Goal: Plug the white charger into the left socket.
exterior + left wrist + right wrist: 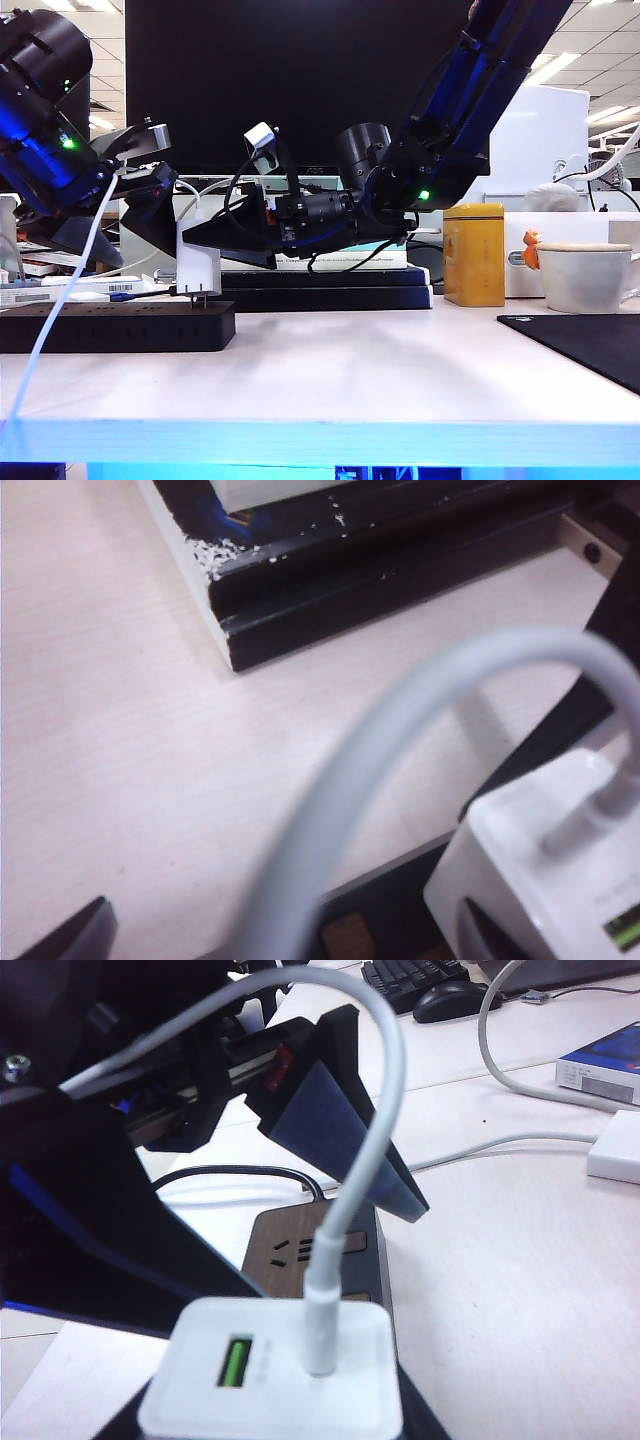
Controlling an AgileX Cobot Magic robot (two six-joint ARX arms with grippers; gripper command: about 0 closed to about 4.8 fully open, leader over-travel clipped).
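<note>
White rounded charger block (198, 262) stands upright over the long matte-black power strip (115, 327) on the pale tabletop (350, 370), prongs just above its top, clamped by the right end effector (205, 238). Left end effector (150, 205) spreads wide beside it, empty.

Left tool (165, 215) sat wide open at far left, pointing inward. Right tool (205, 235) reached across, jaws part closed, angled down.
</note>
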